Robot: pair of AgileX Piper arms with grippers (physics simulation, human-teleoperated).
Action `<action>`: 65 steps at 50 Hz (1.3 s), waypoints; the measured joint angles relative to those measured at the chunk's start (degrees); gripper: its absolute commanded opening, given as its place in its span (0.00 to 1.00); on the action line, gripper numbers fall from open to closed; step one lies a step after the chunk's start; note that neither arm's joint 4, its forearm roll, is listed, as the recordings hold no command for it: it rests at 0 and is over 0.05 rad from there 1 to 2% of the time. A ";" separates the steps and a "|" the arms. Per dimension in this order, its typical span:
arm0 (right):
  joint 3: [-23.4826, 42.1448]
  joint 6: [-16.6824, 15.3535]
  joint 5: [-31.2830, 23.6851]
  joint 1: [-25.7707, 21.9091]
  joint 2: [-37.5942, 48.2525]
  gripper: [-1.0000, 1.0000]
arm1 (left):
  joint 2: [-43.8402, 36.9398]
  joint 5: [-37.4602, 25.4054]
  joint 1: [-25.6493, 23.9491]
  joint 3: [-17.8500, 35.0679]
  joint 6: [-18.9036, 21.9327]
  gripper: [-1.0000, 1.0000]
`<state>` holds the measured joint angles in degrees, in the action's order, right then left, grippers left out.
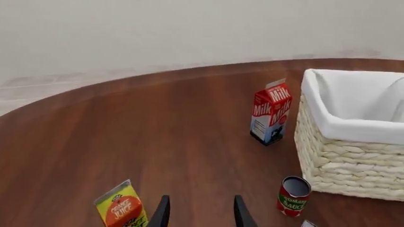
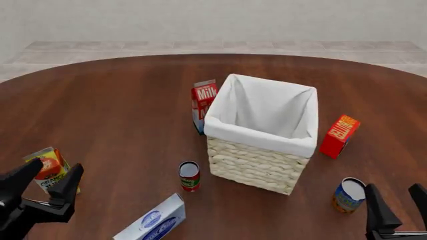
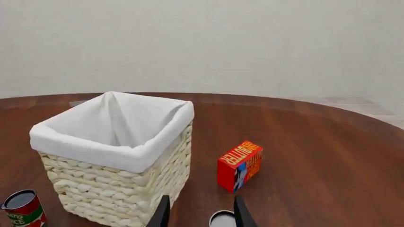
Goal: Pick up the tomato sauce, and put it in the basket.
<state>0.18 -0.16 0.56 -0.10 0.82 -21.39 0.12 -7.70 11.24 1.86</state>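
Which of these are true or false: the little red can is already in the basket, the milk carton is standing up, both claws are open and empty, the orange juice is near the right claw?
1. The tomato sauce is in the basket. False: it stands on the table beside it.
2. The milk carton stands upright. True.
3. The left gripper and right gripper are open, holding nothing. True.
4. The orange juice carton is near the right gripper. False: it is by the left gripper.
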 measured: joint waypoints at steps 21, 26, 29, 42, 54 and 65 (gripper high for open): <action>-0.10 0.01 0.42 -0.04 0.32 1.00 | -20.00 -2.23 -8.32 13.91 4.19 1.00; -0.12 0.01 0.42 -0.05 0.31 1.00 | -23.96 -2.53 -9.53 15.80 5.21 1.00; -0.12 0.01 0.46 -0.05 0.35 1.00 | -26.37 -3.24 -10.18 17.25 5.83 1.00; -0.14 0.01 0.60 -0.07 0.47 1.00 | -36.01 -8.98 -13.65 25.26 7.93 1.00; -0.15 0.00 0.71 -0.08 0.57 1.00 | -44.35 -13.72 -16.47 31.68 7.90 1.00; -0.15 0.00 0.76 -0.09 0.62 1.00 | -49.84 -16.82 -18.69 36.36 6.99 1.00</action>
<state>0.02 -0.16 1.32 -0.19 1.44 -71.23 -16.69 -26.39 47.60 8.84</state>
